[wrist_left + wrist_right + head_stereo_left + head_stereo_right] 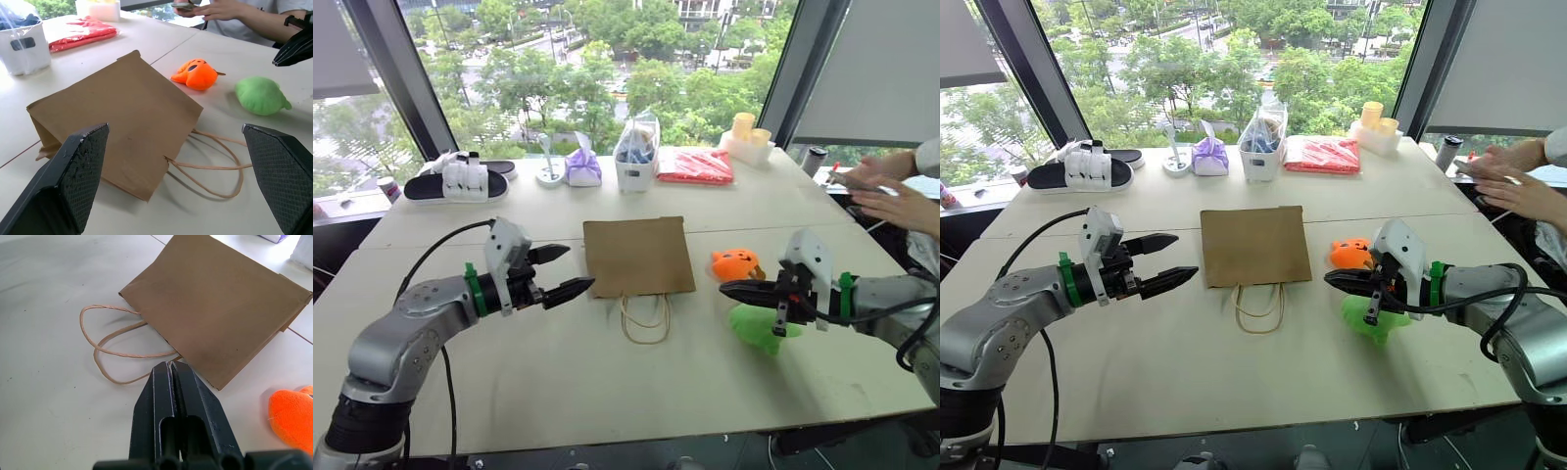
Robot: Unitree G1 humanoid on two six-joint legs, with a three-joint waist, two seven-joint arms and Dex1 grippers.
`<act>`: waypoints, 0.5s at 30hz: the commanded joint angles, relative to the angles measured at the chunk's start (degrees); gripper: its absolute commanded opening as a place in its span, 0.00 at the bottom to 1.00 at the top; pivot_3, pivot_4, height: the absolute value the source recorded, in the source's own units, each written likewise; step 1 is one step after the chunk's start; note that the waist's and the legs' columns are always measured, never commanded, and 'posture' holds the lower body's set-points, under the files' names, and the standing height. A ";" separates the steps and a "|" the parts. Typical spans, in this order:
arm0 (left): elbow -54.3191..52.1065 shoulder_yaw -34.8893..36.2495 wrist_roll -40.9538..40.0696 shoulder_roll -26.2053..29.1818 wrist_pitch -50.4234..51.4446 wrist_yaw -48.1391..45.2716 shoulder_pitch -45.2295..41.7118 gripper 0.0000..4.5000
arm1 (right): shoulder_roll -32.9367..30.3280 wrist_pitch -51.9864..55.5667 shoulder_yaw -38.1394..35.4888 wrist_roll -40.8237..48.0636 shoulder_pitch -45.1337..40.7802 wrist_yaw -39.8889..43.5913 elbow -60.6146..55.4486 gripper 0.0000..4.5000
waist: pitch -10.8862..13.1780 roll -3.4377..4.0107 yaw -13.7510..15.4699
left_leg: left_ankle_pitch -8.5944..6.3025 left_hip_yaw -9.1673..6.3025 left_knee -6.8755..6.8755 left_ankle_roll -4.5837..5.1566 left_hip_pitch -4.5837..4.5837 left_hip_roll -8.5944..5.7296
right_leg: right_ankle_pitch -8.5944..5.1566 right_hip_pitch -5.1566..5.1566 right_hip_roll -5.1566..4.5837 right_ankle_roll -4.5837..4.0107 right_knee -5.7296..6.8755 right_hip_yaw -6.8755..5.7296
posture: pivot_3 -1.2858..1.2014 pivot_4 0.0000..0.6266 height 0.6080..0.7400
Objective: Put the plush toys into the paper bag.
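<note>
- Left eye view has the paper bag (638,257) lying flat at the centre of the table (558,382), mouth and cord handles (646,320) turned toward the lower edge of the frame, so it looks closed and would need opening before anything goes in
- Left gripper (562,272), at centre left, has its fingers spread wide and empty, aimed at the bag's left edge, likely to catch that side
- Right gripper (734,289), at centre right, is clenched on nothing, hovering in front of the plush toys
- Orange toy (734,263) sits just right of the bag; green toy (759,327) lies below it, partly hidden by the arm
- A person's hands (891,191) rest at the upper right edge
</note>
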 commanded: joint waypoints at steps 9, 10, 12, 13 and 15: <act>1.15 -3.01 3.78 0.73 -3.91 -5.36 -2.59 0.99 | -1.14 1.32 -3.86 1.84 0.48 -1.12 -4.13 0.00 | 0.00 0.00 0.02 | 0.00 0.00 0.00 0.00 0.00 0.00 | 0.00 0.00 0.00 0.00 0.00 0.00 | 0.52 0.24 1.00; 1.79 -4.24 5.58 0.90 -6.05 -6.64 -2.80 0.99 | -1.09 1.50 -4.08 1.93 0.69 -1.28 -4.39 0.00 | 0.00 0.00 0.02 | 0.00 0.01 0.01 0.00 0.00 0.00 | 0.00 0.00 0.00 0.00 0.00 0.00 | 0.52 0.24 1.00; 3.68 -6.78 9.49 1.02 -10.97 -9.12 -3.49 0.99 | -1.01 1.71 -4.40 2.02 1.16 -1.59 -4.88 0.00 | 0.00 0.00 0.04 | 0.00 0.02 0.00 0.00 0.00 0.00 | 0.00 0.00 0.00 0.00 -0.01 0.00 | 0.52 0.24 1.00; 4.85 -8.18 11.45 1.11 -13.81 -10.78 -3.91 0.99 | -0.95 1.76 -4.55 2.00 1.50 -1.77 -5.21 0.00 | 0.00 0.00 0.06 | 0.00 0.02 0.00 0.00 0.00 -0.01 | 0.00 0.00 0.00 0.00 -0.01 0.00 | 0.52 0.24 1.00; 7.89 -10.83 15.31 1.02 -19.93 -13.93 -5.07 0.99 | -0.74 2.00 -4.78 2.05 2.06 -2.26 -5.89 0.00 | 0.00 0.00 0.11 | 0.00 0.02 0.00 0.00 -0.01 0.00 | 0.00 0.00 0.00 0.00 -0.02 0.00 | 0.52 0.24 1.00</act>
